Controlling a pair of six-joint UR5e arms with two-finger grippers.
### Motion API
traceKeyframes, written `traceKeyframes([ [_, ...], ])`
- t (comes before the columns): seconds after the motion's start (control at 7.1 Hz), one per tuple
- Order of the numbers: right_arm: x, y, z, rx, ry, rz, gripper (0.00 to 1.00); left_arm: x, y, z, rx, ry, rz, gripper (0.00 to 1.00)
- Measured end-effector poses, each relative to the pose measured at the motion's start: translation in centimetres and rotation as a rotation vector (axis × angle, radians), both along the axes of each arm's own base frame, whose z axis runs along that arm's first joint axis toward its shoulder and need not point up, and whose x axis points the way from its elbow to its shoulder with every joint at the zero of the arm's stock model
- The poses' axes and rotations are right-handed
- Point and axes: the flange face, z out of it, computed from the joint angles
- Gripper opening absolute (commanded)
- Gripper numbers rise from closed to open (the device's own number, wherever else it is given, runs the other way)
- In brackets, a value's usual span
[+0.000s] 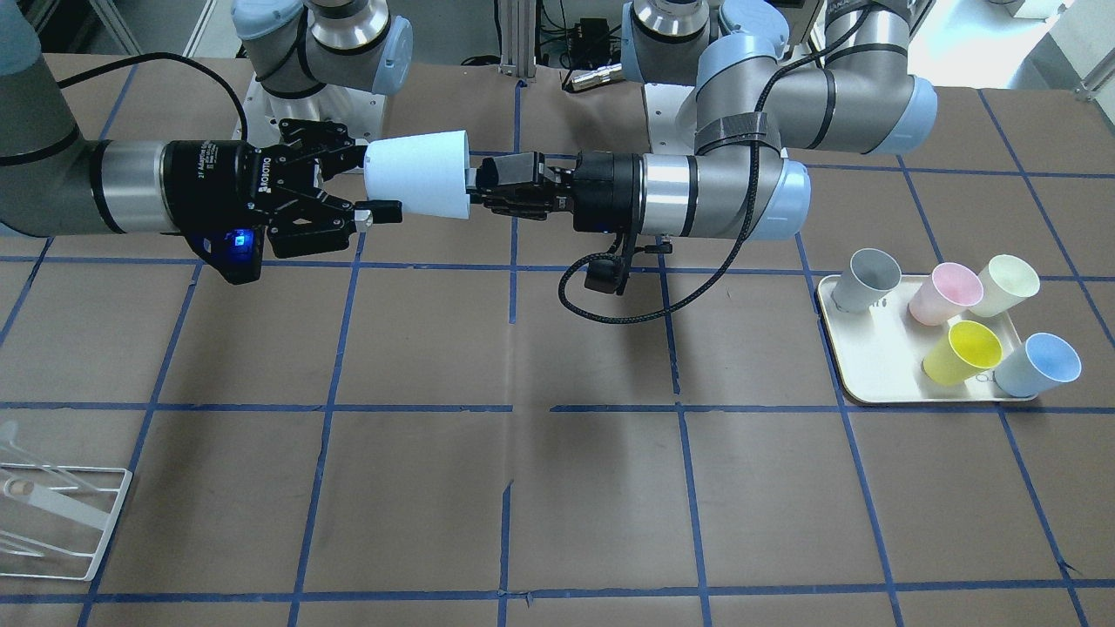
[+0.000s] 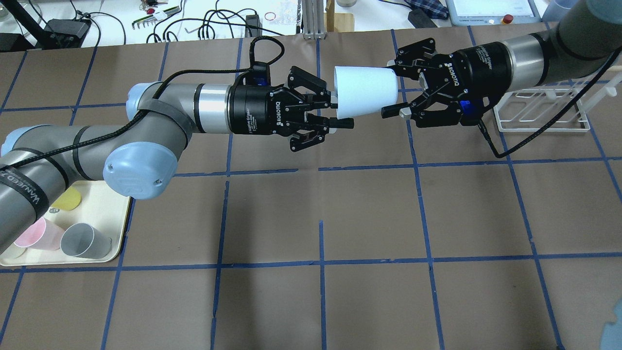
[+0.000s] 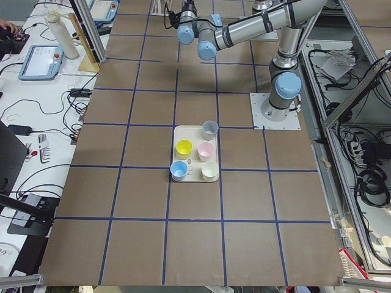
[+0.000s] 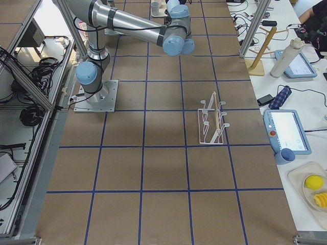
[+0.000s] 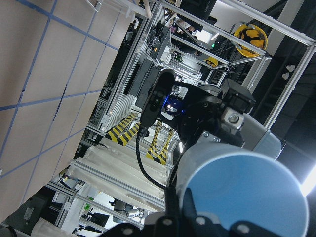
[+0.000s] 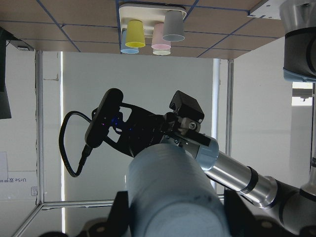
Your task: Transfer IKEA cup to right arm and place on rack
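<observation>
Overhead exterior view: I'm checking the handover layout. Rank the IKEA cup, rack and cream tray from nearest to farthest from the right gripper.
From the right gripper:
1. IKEA cup, between its fingers, mid-table.
2. rack, by its wrist, on the robot's right.
3. cream tray, far across, at the robot's left near corner.

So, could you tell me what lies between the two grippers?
The IKEA cup, sideways in mid-air, fills the gap from left gripper to right gripper, as the overhead view shows.
</observation>
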Motion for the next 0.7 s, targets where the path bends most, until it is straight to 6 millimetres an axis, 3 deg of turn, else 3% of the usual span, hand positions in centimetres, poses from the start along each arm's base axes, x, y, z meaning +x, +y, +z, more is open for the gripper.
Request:
traceKeyframes([
  [0.42,-0.2,-0.2,0.3,-0.012,0.003,-0.002,0.34,0.7,-0.3,0.1,-0.003,-0.005,0.012,1.00],
  [0.7,-0.9,-0.7,1.0,-0.096,0.046,0.057,0.25,3.5,-1.6,-0.1,-0.013,-0.064,0.051,1.00],
])
